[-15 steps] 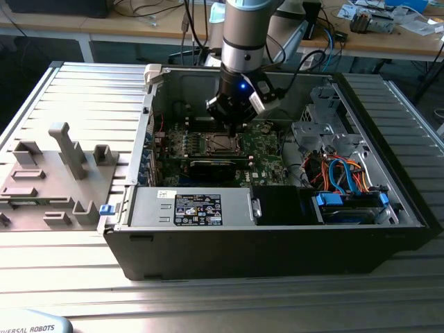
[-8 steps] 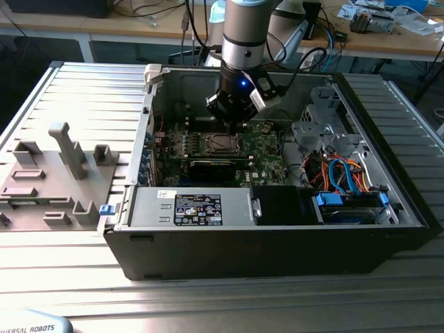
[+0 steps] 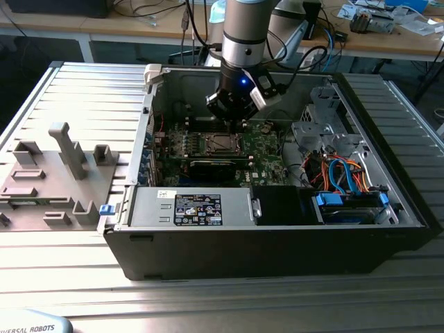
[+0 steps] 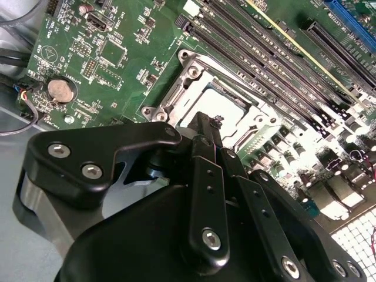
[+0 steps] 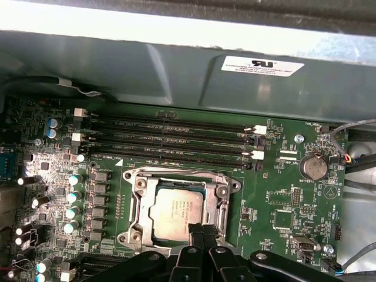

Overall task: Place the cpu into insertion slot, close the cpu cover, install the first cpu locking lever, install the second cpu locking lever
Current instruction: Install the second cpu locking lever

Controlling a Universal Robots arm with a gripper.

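The cpu (image 5: 176,208) lies flat in the insertion slot (image 3: 220,144) on the green motherboard, its dull silver top showing. The cpu cover (image 5: 144,197), a silvery frame, lies down around the chip. My gripper (image 5: 197,230) is shut, its black fingertips together at the socket's edge beside the chip. In the second wrist view the gripper (image 4: 211,120) tapers to a point just over the cpu (image 4: 220,103) and the cover (image 4: 194,76). In the exterior view the gripper (image 3: 236,123) hangs inside the open case above the socket. I cannot make out the locking levers' positions.
Long black memory slots (image 5: 170,141) run beside the socket, with a coin battery (image 5: 313,167) and a row of capacitors (image 5: 75,197) nearby. The case wall (image 5: 176,70) rises close behind. A power supply (image 3: 194,208) and cabled drive cage (image 3: 343,173) sit in the case.
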